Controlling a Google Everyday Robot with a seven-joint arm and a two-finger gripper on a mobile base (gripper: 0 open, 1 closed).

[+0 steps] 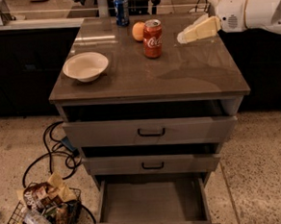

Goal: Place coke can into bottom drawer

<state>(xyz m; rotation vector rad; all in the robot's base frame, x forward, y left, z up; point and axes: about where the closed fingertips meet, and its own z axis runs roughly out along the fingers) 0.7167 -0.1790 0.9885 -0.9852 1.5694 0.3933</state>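
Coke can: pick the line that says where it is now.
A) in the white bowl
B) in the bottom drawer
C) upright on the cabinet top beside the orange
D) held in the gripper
C: the coke can stands upright on the cabinet top with the orange close beside it, and the gripper hovers off to the side, apart from it.

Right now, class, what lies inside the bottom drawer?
The bottom drawer is open, its visible floor bare; its rear is hidden under the middle drawer. The coke can stands on the cabinet top, the gripper hovering beside it.
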